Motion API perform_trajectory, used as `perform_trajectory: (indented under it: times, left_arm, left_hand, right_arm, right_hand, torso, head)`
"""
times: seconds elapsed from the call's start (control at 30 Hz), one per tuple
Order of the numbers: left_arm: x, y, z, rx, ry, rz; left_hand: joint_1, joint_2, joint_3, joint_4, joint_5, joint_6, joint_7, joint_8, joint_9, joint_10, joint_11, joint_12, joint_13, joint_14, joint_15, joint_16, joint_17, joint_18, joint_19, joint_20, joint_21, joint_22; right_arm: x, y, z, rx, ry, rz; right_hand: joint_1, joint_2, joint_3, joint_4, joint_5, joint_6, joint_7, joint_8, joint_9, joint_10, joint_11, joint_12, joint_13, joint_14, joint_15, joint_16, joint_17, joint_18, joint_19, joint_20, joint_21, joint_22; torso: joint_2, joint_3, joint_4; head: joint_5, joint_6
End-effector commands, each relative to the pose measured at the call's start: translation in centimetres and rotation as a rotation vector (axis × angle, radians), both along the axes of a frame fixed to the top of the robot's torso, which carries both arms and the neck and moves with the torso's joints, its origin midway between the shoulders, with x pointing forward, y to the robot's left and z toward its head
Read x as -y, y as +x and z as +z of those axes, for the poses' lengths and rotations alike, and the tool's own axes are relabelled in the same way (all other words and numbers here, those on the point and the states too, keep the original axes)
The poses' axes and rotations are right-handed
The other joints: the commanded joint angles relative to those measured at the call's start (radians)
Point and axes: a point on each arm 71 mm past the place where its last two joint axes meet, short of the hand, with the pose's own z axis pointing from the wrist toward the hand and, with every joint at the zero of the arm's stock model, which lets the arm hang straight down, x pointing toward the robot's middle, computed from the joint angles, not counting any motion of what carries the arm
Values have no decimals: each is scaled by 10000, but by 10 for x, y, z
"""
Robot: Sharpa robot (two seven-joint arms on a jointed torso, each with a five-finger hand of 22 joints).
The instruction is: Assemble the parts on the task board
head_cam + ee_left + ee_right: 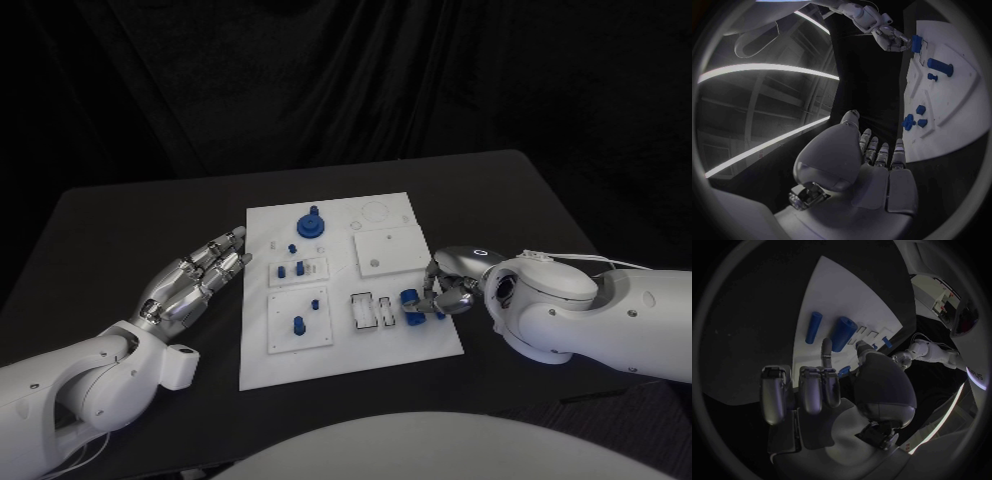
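On the task board [346,345], several blue parts [297,268] seem seated; my right hand [450,290] hovers over a blue peg [411,300] at its right edge, unseated, w/ left hand [202,280] released beside its left edge.

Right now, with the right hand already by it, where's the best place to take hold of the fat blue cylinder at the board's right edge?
Probably around its round sides, mid-length. The fat blue cylinder lies on the task board beside a thinner blue rod, so come down from above with the right hand, a finger on each side. Mind the narrow gap on the rod's side.
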Motion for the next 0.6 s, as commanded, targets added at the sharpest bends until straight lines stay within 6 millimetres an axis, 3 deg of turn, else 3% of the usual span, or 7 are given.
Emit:
perform_trajectory:
  times: [0.03, 0.17, 0.47, 0.6]
  left_arm:
    - [1, 1, 8, 960, -520, 75]
    - [1, 1, 8, 908, -517, 28]
    - [1, 2, 7, 819, -469, -2]
    - [1, 2, 6, 770, -446, -24]
  left_hand:
    - [57, -59, 11, 0, 64, -22, 55, 11, -15, -46, 16, -18, -1, -3, 7, -66, -8, 59, 11, 0, 8, -12]
    - [67, -52, 20, -4, 69, -6, 73, 13, -13, -47, 30, -14, 0, -3, 19, -66, -8, 58, 13, 10, 9, -12]
    - [99, -40, 48, -26, 86, -41, 112, 7, -16, -56, 65, -31, -2, -3, 48, -66, -8, 54, 14, 35, 10, -20]
    - [115, -32, 63, -39, 91, -71, 132, 1, -20, -63, 86, -42, -4, -3, 64, -66, -8, 52, 17, 48, 12, -19]
  right_arm:
    - [1, -1, -5, -167, -308, -62]
    - [0, -2, -10, -293, -344, -30]
    - [-4, -2, -16, -245, -171, 51]
    - [-6, 0, -17, -208, -132, 70]
  right_hand:
    - [53, -27, -20, 6, -94, 64, 10, -71, 17, 1040, 43, 25, 2631, 1010, 30, -23, 2393, -148, 878, -4, 6, 2517]
    - [-67, -26, -59, 8, -153, 31, 25, -151, 19, 1040, 53, 25, 2631, 1004, 42, -35, 2362, -141, 866, 3, -16, 2508]
    - [-104, 32, -34, -2, -284, 35, 37, -239, 32, 1040, 67, 25, 2631, 1003, 55, -36, 2358, -141, 864, 16, -15, 2507]
    - [-70, 93, 9, -3, -293, 48, 40, -269, 40, 1040, 69, 25, 2631, 1001, 60, -39, 2350, -140, 862, 21, -17, 2506]
  torso:
    - [6, 1, 22]
    - [26, -5, 85]
    - [37, -22, 55]
    - [41, -10, 42]
  head:
    - [-7, -2]
    - [-26, -2]
    - [74, -2]
    - [82, -2]
